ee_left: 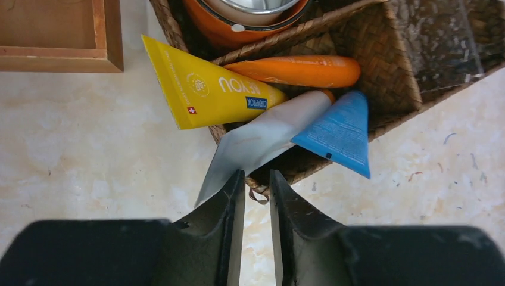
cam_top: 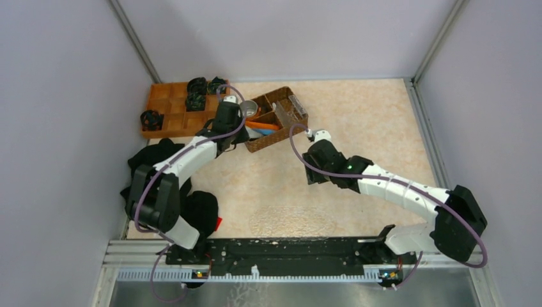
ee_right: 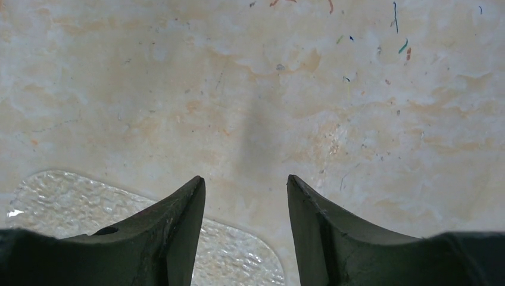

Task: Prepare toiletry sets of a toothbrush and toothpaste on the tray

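Pale grey wedge-shaped toothpaste tube (ee_left: 268, 134) lies in the brown wicker basket (ee_left: 387, 77). Its flat tail overhangs the rim, pointing at the left arm's fingers (ee_left: 229, 208), which are nearer, narrowly apart and empty. Right arm's fingers (ee_right: 178, 226) are apart and empty, near the clear bumpy plastic tray (ee_right: 71, 202).

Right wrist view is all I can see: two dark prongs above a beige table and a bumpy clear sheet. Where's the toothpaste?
Observer: Left wrist view shows a wicker basket with a yellow tube, orange tube, white tube and blue tube poking out.
Operator: Is anything holding one?
Observer: No. The left gripper sits beside the white tube's flat end, jaws narrowly apart, nothing between them.
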Robot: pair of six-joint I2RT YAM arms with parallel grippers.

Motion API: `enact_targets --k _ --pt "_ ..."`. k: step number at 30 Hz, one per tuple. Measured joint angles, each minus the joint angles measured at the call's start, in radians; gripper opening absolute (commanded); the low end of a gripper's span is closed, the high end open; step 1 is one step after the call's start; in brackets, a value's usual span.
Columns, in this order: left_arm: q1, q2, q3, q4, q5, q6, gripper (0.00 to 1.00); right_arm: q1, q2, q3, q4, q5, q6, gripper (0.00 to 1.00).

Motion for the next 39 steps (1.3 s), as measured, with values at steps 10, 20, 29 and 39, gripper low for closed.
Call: enact_targets --k 10,20,29,39 --pt "0.000 0.045 0.055 -0.042 -0.074 -0.008 0.38 -0.039 -0.088 -0.103 -0.018 -0.005 0.007 0.65" --pt "-0.003 -0.106 0.070 -0.098 0.029 -0.033 0.45 -0.383 0.034 0.089 0.085 -0.114 -0.055 0.33" --pt "-0.015 -0.394 -0.168 -0.116 0.129 -0.063 0.45 -0.506 0.557 0.631 0.156 -0.303 -0.155 0.54" --pt "-0.026 -0.447 -0.242 -0.161 0.190 -0.067 0.44 -0.511 1.119 1.428 -0.033 -0.386 -0.256 0.61"
